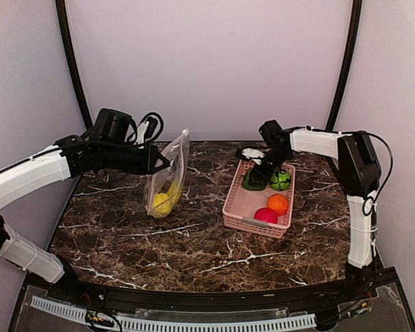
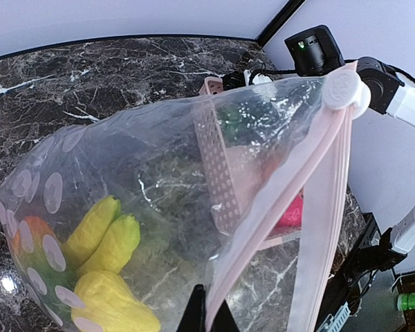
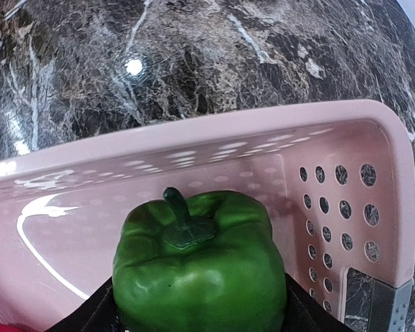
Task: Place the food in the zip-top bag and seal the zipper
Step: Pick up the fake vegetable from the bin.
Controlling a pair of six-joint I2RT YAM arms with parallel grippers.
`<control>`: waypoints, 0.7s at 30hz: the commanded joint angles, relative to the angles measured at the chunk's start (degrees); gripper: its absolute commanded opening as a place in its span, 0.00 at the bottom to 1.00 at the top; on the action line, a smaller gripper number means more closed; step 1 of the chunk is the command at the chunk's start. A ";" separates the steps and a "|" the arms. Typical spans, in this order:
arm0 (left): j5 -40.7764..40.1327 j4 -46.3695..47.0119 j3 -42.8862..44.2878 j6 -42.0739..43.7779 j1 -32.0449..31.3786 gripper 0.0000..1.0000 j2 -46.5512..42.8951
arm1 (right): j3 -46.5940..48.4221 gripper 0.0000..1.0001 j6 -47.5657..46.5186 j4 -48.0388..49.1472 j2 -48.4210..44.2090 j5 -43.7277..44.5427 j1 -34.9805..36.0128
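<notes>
Green pepper (image 3: pixel 200 270) is closest: glossy, hard, light, prob. slippery, so best hold is on its wide sides, low. My right gripper (image 3: pixel 200 315) is closing on it so, inside the pink basket (image 3: pixel 346 173). My left gripper (image 2: pixel 209 315) pinches the floppy zip-top bag (image 2: pixel 145 180) by the zipper (image 2: pixel 325 207), well apart to the pepper's left.

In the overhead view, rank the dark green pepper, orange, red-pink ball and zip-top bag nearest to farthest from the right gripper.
1. dark green pepper, between the right gripper's fingers.
2. orange, nearer in the basket.
3. red-pink ball, basket's near end.
4. zip-top bag, far left.
</notes>
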 commanded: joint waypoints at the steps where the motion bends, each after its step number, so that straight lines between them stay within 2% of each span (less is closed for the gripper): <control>1: 0.58 0.93 0.18 -0.52 0.36 0.01 -0.67 | 1.43 0.62 0.86 0.15 0.37 -0.08 0.19; 5: 1.14 1.25 0.21 -0.67 0.32 0.01 -0.01 | 0.63 0.50 1.65 0.15 -1.86 -0.17 0.19; 10: 2.01 2.24 0.24 -1.21 0.34 0.01 0.71 | 0.12 0.48 4.73 -1.47 -8.26 -3.77 0.16; 15: 2.87 4.17 0.37 -2.03 0.32 0.01 1.44 | 8.05 0.48 10.87 -7.02 -14.76 -19.18 0.31; 21: 3.52 5.49 0.28 -3.68 0.32 0.01 2.41 | 16.07 0.48 18.36 -5.86 -17.88 -37.84 0.82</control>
